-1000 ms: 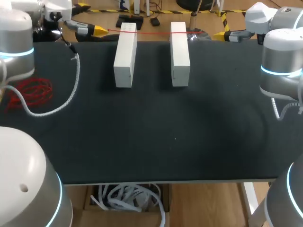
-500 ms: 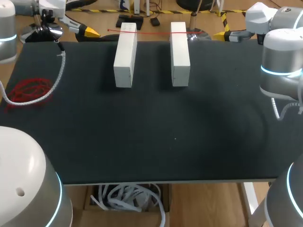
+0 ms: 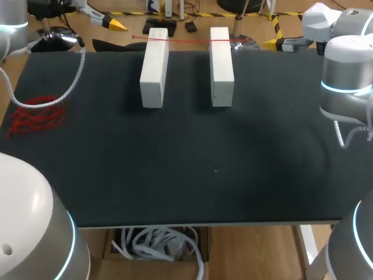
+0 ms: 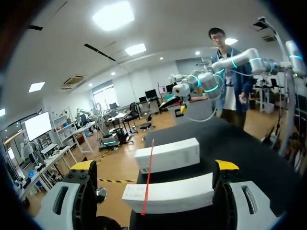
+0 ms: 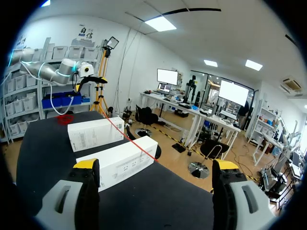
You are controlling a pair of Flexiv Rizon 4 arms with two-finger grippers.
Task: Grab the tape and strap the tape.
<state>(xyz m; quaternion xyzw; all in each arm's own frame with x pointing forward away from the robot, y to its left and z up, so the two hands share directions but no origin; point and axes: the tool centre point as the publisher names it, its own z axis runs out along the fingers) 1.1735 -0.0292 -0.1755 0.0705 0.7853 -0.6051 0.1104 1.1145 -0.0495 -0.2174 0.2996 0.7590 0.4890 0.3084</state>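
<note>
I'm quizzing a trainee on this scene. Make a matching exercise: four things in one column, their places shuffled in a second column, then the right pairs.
Things
1. red line
2. red heap
3. left claw
4. right claw

Places
A. by the far edge of the table, on its right side
B. lying loose on the table's left side
C. stretched across the far ends of both white blocks
D. by the table's far left corner

Pairs: 1-C, 2-B, 3-D, 4-A
</note>
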